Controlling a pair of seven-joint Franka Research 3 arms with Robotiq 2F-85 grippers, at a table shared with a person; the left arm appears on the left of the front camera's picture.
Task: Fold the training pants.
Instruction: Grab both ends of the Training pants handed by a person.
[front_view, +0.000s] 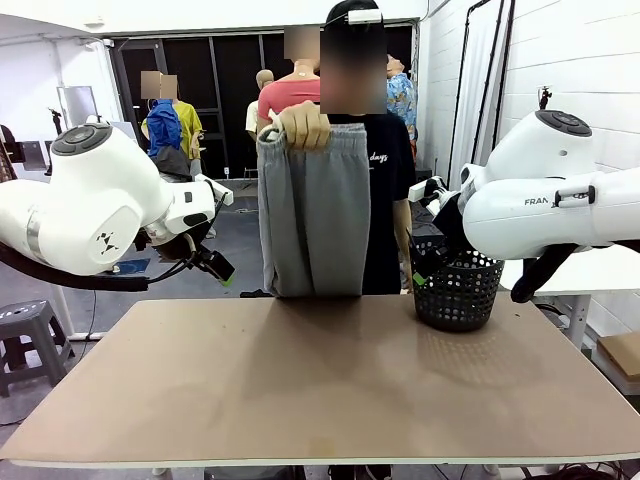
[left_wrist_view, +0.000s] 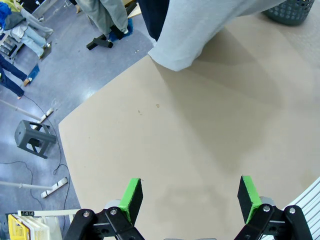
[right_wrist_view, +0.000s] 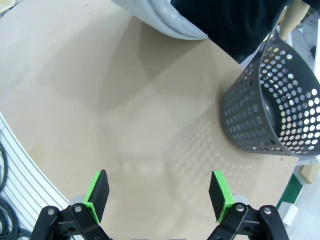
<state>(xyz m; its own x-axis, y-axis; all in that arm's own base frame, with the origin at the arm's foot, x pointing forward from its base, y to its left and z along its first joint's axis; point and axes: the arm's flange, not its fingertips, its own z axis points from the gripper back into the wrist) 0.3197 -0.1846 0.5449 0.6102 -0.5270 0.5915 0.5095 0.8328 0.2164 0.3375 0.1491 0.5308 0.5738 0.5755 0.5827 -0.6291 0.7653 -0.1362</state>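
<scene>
The training pants (front_view: 315, 215) hang upright at the far side of the table (front_view: 320, 400), gripped at the gathered waistband by the person's hand (front_view: 303, 127). The legs drop together in one folded-over length in front of the person's dark shirt. Their lower end reaches the table's far edge, and whether it touches the top cannot be told. Both grippers are well apart from the cloth, back on the robot's side. In its wrist view the left gripper (left_wrist_view: 190, 197) has its green pads spread wide with nothing between them, over bare tabletop. The grey hem sits far ahead of it at the top of that view. The right gripper (right_wrist_view: 160, 195) is likewise released and empty above the bare top, with a corner of the pants at the far upper edge of its view. The black mesh basket (front_view: 457, 290) stands on the table between the pants and the right arm, near the far edge, apart from the cloth.
</scene>
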